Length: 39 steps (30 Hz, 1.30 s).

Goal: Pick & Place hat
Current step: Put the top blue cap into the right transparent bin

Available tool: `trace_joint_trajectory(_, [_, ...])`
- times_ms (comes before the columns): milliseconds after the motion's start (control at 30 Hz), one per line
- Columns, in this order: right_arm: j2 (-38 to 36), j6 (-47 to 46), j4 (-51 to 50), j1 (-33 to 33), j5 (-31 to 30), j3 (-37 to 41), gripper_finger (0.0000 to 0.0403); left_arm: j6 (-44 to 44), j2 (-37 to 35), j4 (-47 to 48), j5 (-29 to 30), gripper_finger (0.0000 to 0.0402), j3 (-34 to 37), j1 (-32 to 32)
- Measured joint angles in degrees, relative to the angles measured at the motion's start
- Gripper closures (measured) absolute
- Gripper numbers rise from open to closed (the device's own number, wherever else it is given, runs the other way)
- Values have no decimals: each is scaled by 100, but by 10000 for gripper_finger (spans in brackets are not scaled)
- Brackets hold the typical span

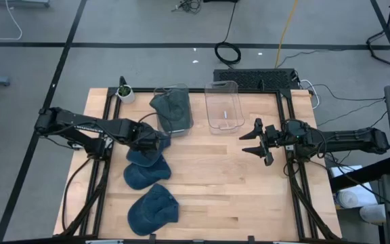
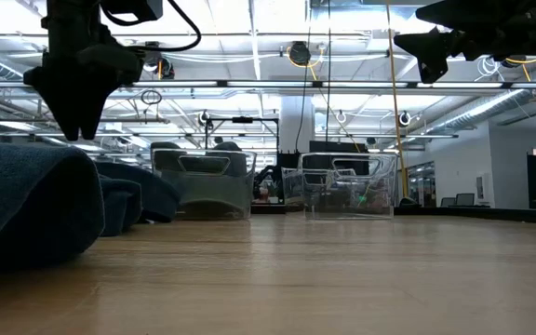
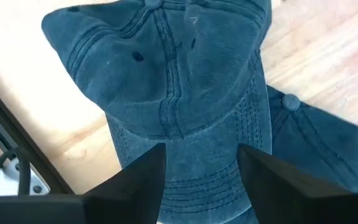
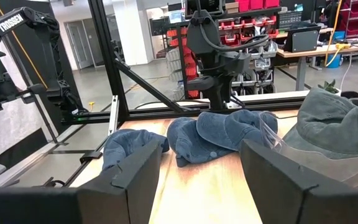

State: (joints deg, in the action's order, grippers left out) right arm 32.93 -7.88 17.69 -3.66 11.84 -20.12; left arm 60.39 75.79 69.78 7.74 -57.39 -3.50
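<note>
Three blue denim hats lie on the wooden table, left of centre: one [image 1: 143, 157] under my left gripper, one [image 1: 146, 176] overlapping it on the near side, and one [image 1: 153, 209] near the front edge. My left gripper [image 3: 202, 152] points straight down, open, just above the first hat [image 3: 166, 74], its fingers on either side of the brim. A grey-green hat [image 1: 171, 107] sits in the left clear bin [image 1: 181, 91]. My right gripper [image 1: 252, 144] hangs open and level at the right of the table, holding nothing.
An empty clear bin [image 1: 223, 105] stands beside the filled one at the far middle. A small potted plant [image 1: 125, 92] is at the far left corner. Black frame rails [image 1: 103, 176] run along both sides of the table. Bare wood [image 1: 229, 190] lies at centre and near right.
</note>
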Motion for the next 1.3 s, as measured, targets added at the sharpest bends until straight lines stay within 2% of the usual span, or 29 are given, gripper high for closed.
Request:
trace_joint_trajectory(267, [0,-41,0,2,0,0,193,983,0,-7,-38,163,0,-61])
trace_joint_trajectory(533, [24,-2,-2,0,0,0,193,1437,-4,-311,-18,160,297,-382])
trace_joint_trajectory(833, [318,62,73,0,0,0,193,1305,-4,-400,726,160,568,-315])
trace_joint_trajectory(933, [401,63,101,0,0,0,193,576,-4,-470,929,160,570,-289])
trace_joint_trajectory(1067, [417,62,141,0,2,0,193,-1640,-4,-585,971,160,570,-346])
trace_joint_trajectory(1133, [417,64,171,0,11,0,193,-2463,-4,-609,1068,160,570,-356])
trace_joint_trajectory(1200, [417,64,184,1,17,0,193,-2857,-4,-693,1151,160,570,-335])
trace_joint_trajectory(1300, [417,64,184,0,17,0,193,-2982,-4,-761,1138,160,570,-253])
